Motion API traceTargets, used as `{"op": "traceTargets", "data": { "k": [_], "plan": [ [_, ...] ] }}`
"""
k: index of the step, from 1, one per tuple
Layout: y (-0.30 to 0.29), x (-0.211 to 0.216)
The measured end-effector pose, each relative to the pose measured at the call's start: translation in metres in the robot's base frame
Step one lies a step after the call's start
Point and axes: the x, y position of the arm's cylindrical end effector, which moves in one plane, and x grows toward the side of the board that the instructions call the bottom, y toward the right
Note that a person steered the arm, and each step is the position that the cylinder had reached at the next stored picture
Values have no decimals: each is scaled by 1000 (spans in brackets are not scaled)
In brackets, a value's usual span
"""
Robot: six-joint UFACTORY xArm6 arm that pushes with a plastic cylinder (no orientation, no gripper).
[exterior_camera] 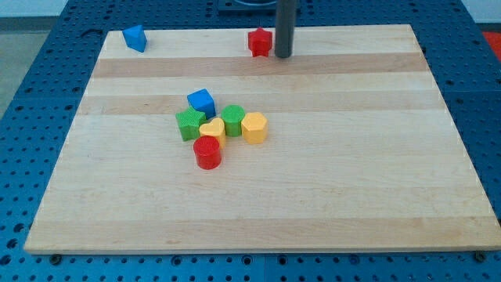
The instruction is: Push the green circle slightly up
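The green circle (232,119) sits in a tight cluster near the board's middle. It touches a yellow heart (212,129) at its lower left and a yellow hexagon (254,126) at its right. A blue cube (201,101) lies up and to the left of it, and another green block (190,124) lies at its left. A red cylinder (207,152) is below the heart. My tip (283,56) rests near the board's top edge, far above the cluster and just right of a red star (260,41).
A blue block (135,37) lies at the board's top left corner. The wooden board (352,172) sits on a blue perforated table (31,94), whose surface shows on every side.
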Motion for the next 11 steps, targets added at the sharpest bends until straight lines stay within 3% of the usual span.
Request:
{"op": "traceTargets", "data": {
  "k": [2, 4, 6, 8, 9, 10, 11],
  "plan": [
    [-22, -26],
    [5, 42],
    [-3, 84],
    [-40, 96],
    [16, 99],
    [65, 132],
    [51, 193]
  ]
}}
